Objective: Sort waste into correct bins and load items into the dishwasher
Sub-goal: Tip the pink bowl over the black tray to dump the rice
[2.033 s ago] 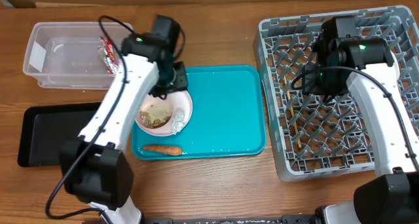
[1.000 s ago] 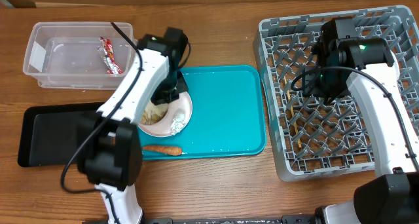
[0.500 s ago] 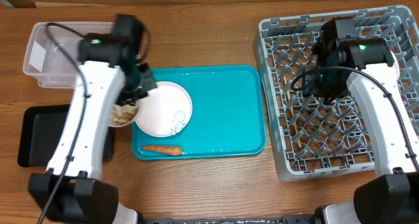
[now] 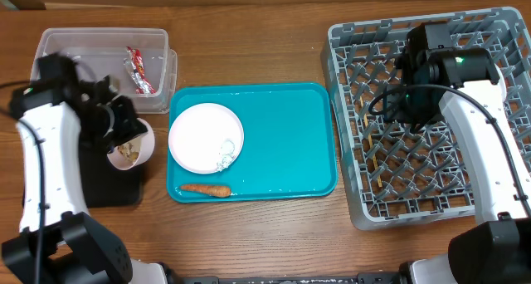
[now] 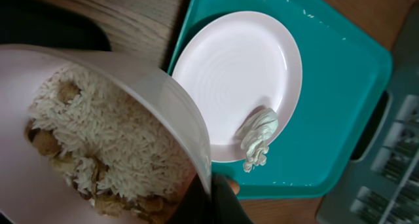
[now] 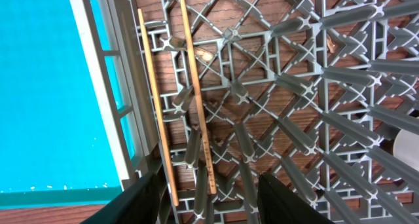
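Note:
My left gripper (image 4: 119, 124) is shut on the rim of the pale pinkish bowl (image 4: 130, 148), which holds rice and food scraps (image 5: 98, 135). It holds the bowl over the right end of the black tray (image 4: 58, 180). In the left wrist view the fingers (image 5: 219, 201) pinch the bowl wall (image 5: 150, 80). The white plate (image 4: 203, 134) lies on the teal tray (image 4: 290, 143) with the tissue (image 4: 226, 151) on it. The carrot (image 4: 206, 188) lies in front of the plate. The wrapper (image 4: 137, 71) lies in the clear tub (image 4: 83, 68). My right gripper (image 6: 213, 198) hangs open over the dish rack (image 4: 498, 35), near the two chopsticks (image 6: 196, 99). The cups are hidden.
The rack's upright pegs (image 6: 340, 73) stand close under my right gripper. The teal tray's edge (image 6: 46, 86) lies just left of the rack wall. Bare wood table (image 4: 274, 47) runs behind the tray, between the tub and the rack.
My left gripper lifted the bowl off the plate and carried it left to above the black tray. The plate and tissue now lie uncovered. The right arm has not moved.

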